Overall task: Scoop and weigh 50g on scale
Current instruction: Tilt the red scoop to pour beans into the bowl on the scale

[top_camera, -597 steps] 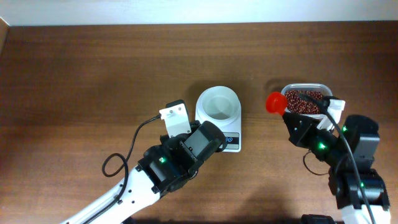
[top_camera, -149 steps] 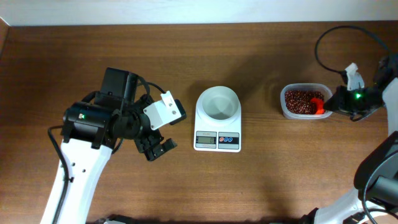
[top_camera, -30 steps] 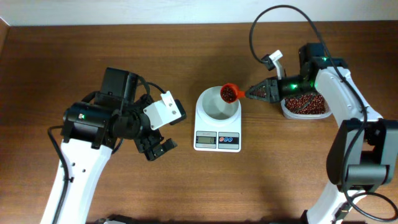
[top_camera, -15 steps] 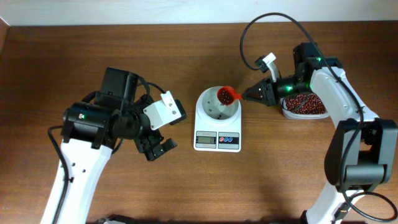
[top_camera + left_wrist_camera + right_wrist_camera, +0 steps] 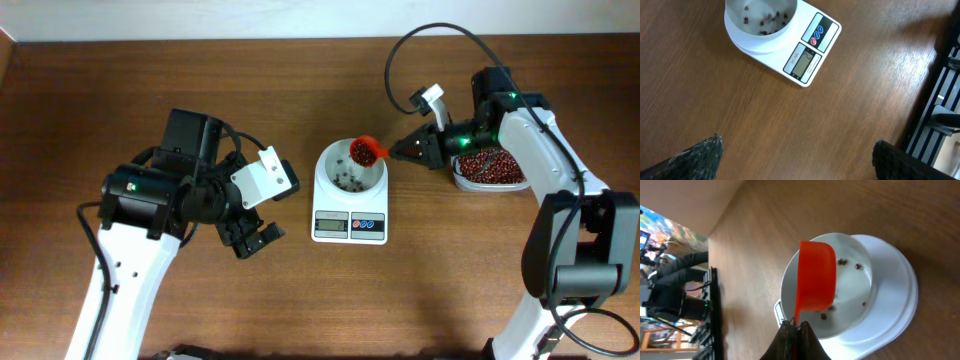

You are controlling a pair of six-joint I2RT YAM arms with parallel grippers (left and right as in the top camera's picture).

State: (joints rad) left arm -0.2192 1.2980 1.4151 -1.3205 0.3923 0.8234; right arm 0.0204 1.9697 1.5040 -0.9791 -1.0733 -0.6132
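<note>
The white scale stands mid-table with its round bowl on top; a few dark red beans lie in the bowl. My right gripper is shut on the handle of a red scoop, tilted over the bowl's right rim with beans in it. In the right wrist view the scoop hangs over the bowl, its handle pinched at the right gripper. My left gripper stands open above bare table left of the scale, nothing between its fingers.
A clear plastic tub full of dark red beans sits right of the scale, partly under the right arm. A black cable loops above the right arm. Table edge and floor equipment show at the right of the left wrist view.
The scoop has moved left over the bowl and tipped; beans have dropped into the bowl, which was empty a second ago. The left arm has risen a little and its gripper has opened.
</note>
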